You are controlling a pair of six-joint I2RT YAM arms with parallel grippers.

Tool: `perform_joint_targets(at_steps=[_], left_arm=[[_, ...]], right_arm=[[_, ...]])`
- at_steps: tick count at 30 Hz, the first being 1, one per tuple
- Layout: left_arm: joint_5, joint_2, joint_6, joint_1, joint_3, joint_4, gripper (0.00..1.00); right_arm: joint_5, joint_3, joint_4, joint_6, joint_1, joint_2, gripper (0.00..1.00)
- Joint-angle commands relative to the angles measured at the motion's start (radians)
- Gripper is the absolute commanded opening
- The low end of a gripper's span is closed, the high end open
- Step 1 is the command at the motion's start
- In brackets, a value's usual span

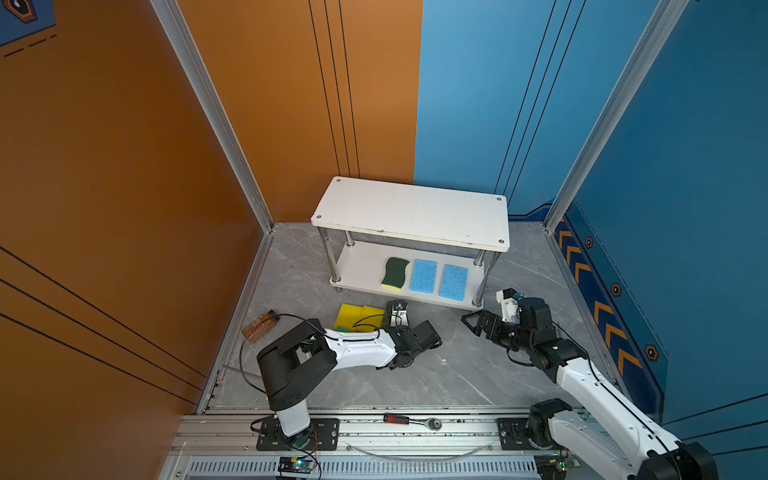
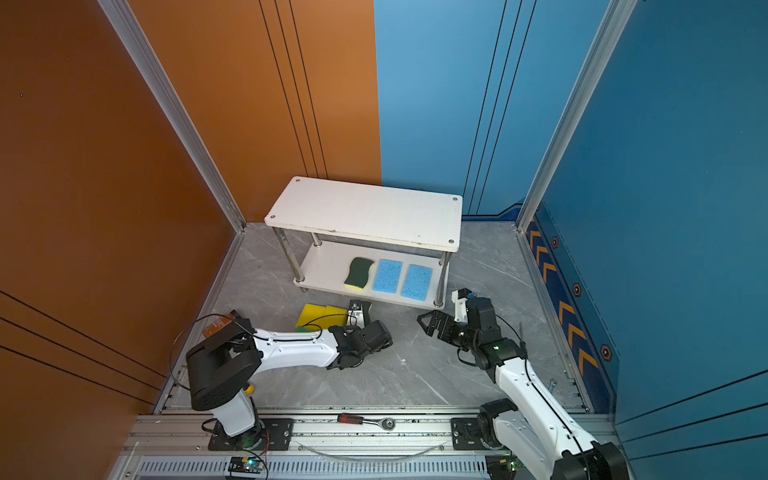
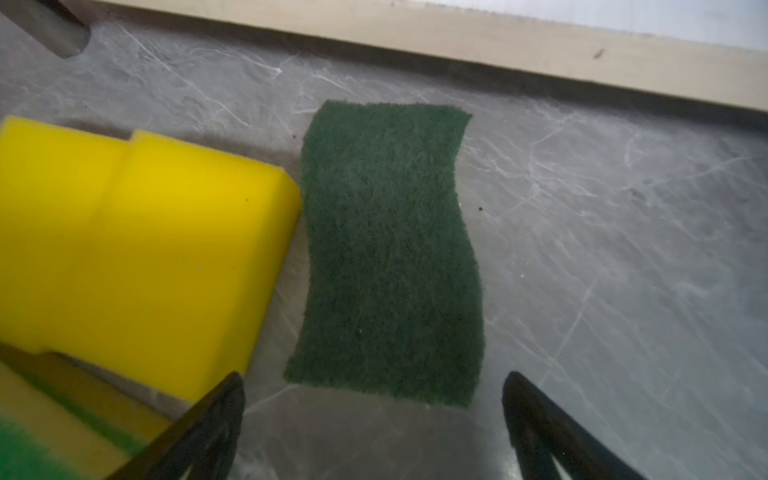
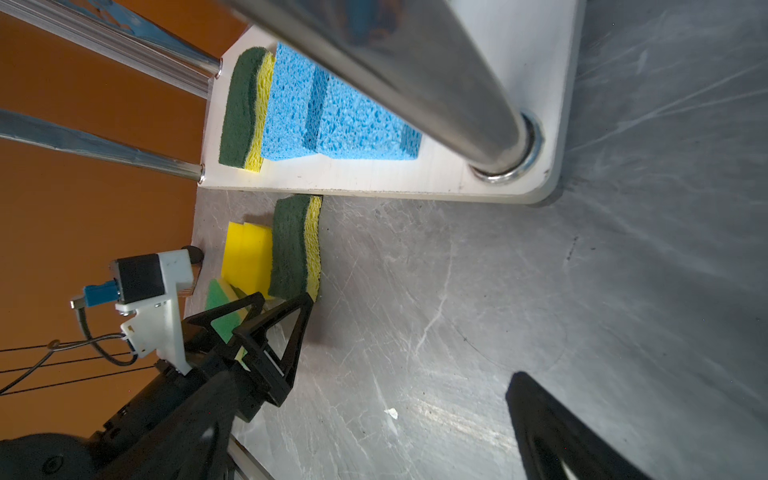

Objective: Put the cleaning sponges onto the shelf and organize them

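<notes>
Your left gripper (image 3: 374, 376) is wide open over the dark-green sponge (image 3: 386, 249), so pinch across its narrow width, don't snag the yellow sponge (image 3: 145, 249) beside it; right gripper (image 1: 468, 322) is open too

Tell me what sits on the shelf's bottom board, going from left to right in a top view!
On the shelf's lower board: dark green wavy sponge → light blue sponge → second light blue sponge.
</notes>
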Motion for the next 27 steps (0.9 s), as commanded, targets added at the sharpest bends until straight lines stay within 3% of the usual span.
perform_joint_targets(at_steps=[1,27], left_arm=[[0.019,0.015,0.016,0.018,0.019,0.018,0.98],[0.073,0.125,0.062,0.067,0.074,0.060,0.98]], right_arm=[[0.025,-0.003,-0.026,0.001,0.001,0.001,1.00],[0.030,0.002,0.031,0.014,0.005,0.069,1.00]])
